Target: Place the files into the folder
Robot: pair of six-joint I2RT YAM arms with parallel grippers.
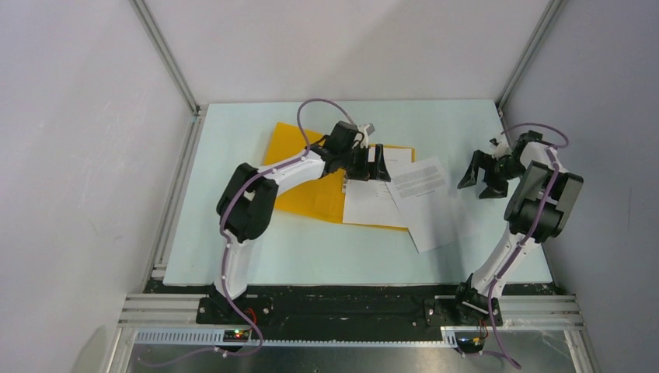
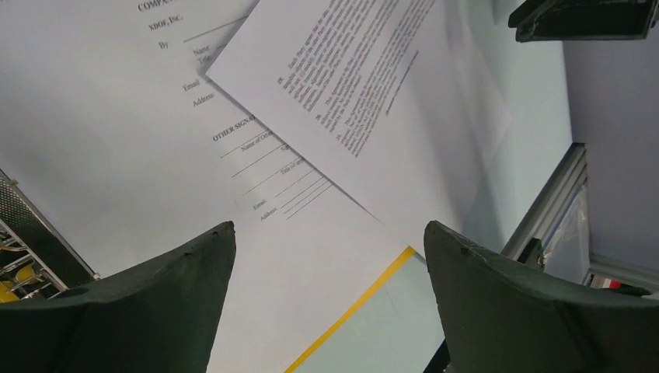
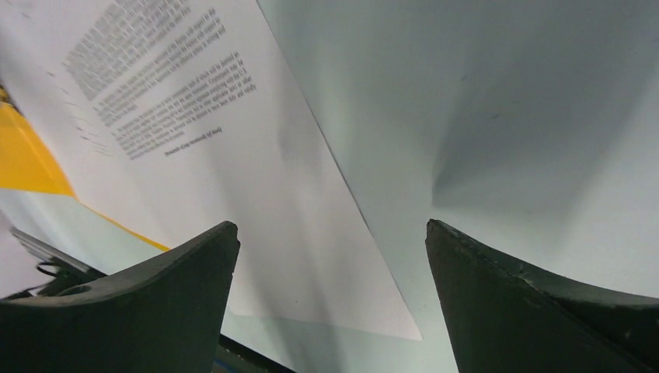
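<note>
The orange-yellow folder point(image 1: 311, 200) lies flat left of the table's middle, partly under my left arm. One white file point(image 1: 371, 203) rests on the folder's right part. A second file point(image 1: 426, 208), tilted, overlaps the first and sticks out over the table to the right. My left gripper point(image 1: 378, 165) hovers open over the sheets near the folder's far right corner. In the left wrist view, both files point(image 2: 365, 85) and a thin strip of folder edge point(image 2: 359, 305) show past the left gripper point(image 2: 330, 233). My right gripper point(image 1: 482, 179) is open and empty, right of the tilted file point(image 3: 233, 155).
The pale green table mat point(image 1: 256, 249) is boxed in by grey walls with aluminium posts point(image 1: 167, 54) at the back corners. A metal rail point(image 1: 167, 225) runs along the left edge. The arm bases sit on a black bar point(image 1: 350, 307) at the near edge.
</note>
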